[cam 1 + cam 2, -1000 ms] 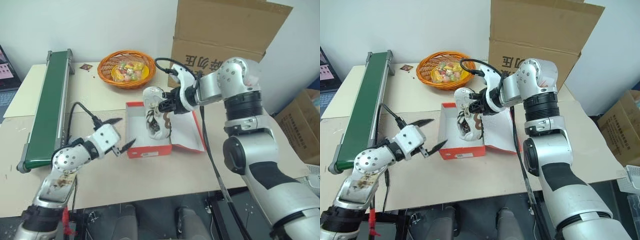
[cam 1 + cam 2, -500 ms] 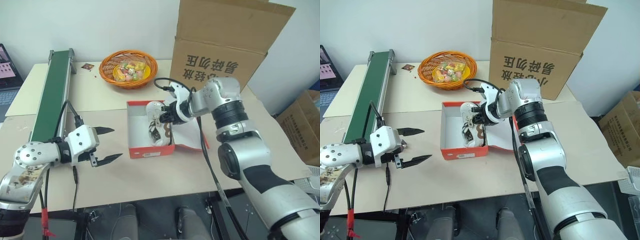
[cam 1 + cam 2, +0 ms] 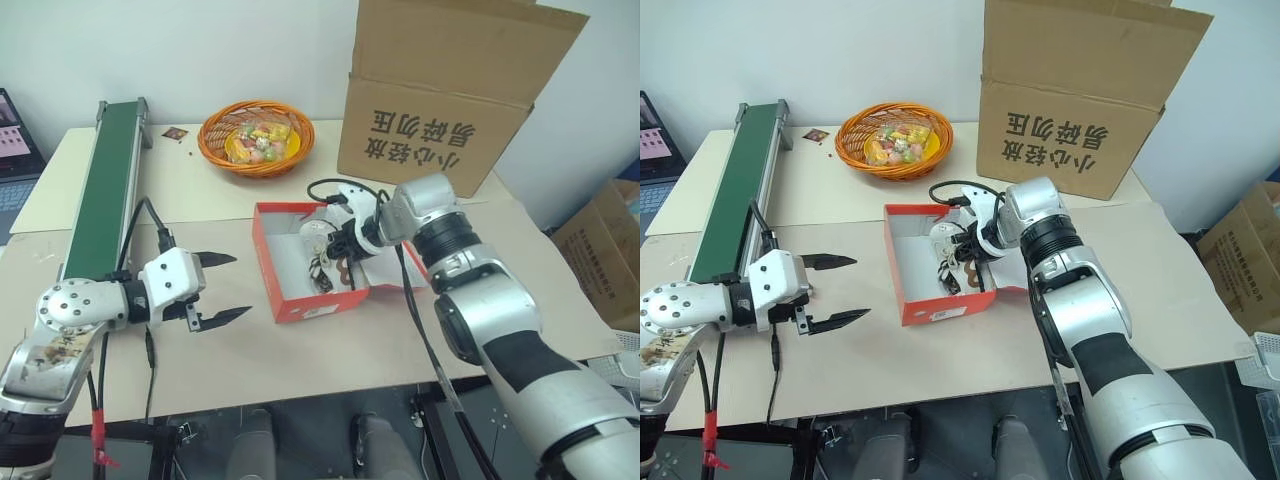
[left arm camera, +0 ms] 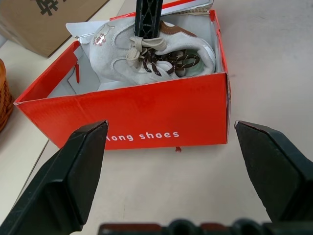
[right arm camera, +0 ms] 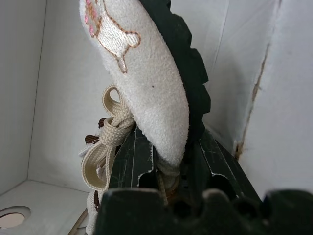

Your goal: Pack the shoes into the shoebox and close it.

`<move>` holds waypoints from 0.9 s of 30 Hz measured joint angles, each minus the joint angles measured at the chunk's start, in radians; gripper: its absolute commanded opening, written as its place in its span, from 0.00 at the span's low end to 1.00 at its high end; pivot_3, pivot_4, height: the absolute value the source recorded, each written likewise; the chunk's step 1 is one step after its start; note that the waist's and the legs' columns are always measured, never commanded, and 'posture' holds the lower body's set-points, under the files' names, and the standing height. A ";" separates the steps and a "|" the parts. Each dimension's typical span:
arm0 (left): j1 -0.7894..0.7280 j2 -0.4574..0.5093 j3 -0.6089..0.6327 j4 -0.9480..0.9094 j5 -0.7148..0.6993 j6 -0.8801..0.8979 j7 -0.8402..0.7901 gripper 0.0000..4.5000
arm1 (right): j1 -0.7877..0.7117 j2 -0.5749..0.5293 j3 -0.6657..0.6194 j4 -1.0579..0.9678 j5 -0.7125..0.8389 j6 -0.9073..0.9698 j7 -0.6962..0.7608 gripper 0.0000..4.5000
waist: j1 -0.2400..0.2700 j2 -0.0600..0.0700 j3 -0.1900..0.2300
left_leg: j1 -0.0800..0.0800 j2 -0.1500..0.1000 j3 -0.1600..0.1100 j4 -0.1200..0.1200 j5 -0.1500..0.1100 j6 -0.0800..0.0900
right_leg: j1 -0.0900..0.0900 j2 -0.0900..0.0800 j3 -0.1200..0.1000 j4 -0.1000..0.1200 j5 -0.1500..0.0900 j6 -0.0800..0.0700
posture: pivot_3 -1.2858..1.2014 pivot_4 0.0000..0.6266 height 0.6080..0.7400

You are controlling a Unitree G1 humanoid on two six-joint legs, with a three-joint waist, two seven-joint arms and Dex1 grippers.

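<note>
Off-white suede lace-up sneaker (image 4: 146, 56) lies down inside your flat red cardboard shoebox (image 3: 300, 300), which sits open mid-table, with your right gripper (image 3: 345, 240) pinching it by the upper. You look to be at the placing step. Next I judge you should release the sneaker and withdraw cleanly past the laces. Your left gripper (image 3: 215, 290) hovers spread wide, empty, off to the left of the box.
</note>
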 measured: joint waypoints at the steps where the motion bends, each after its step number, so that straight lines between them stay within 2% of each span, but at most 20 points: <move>1: 0.000 0.000 -0.001 0.000 0.000 0.001 0.001 1.00 | 0.000 0.000 0.005 0.003 -0.009 -0.008 0.011 0.22 | 0.000 0.000 0.000 | 0.000 0.000 0.000 0.000 0.000 0.000 | 0.000 0.000 0.000 0.000 0.000 0.000 | 0.52 0.24 0.76; 2: 0.000 -0.001 -0.001 0.000 0.000 0.001 0.003 1.00 | 0.000 0.000 0.010 0.007 -0.015 -0.018 0.022 0.33 | 0.000 0.000 0.000 | 0.000 0.000 0.000 0.000 0.000 0.000 | 0.000 0.000 0.000 0.000 0.000 0.000 | 0.52 0.24 0.76; 9: 0.000 -0.002 -0.002 -0.002 0.000 0.013 0.010 1.00 | 0.001 0.004 0.004 0.054 -0.052 -0.067 0.025 0.82 | 0.002 0.000 0.000 | 0.000 0.000 0.000 0.000 0.000 0.000 | 0.000 0.000 0.000 0.000 0.000 0.000 | 0.52 0.24 0.76; 19: -0.007 -0.014 -0.018 -0.001 0.000 0.014 0.010 1.00 | -0.030 0.027 -0.062 0.061 -0.053 -0.061 0.024 0.82 | 0.001 0.000 0.000 | 0.000 0.000 0.000 0.000 0.000 0.000 | 0.000 0.000 0.000 0.000 0.000 0.000 | 0.52 0.24 0.76; 27: -0.033 -0.015 -0.030 0.021 0.001 0.012 0.008 1.00 | -0.055 0.035 -0.095 -0.048 -0.036 -0.005 0.023 0.82 | 0.002 0.000 0.000 | 0.000 0.000 0.000 0.000 0.000 0.000 | 0.000 0.000 0.000 0.001 0.000 0.000 | 0.52 0.24 0.76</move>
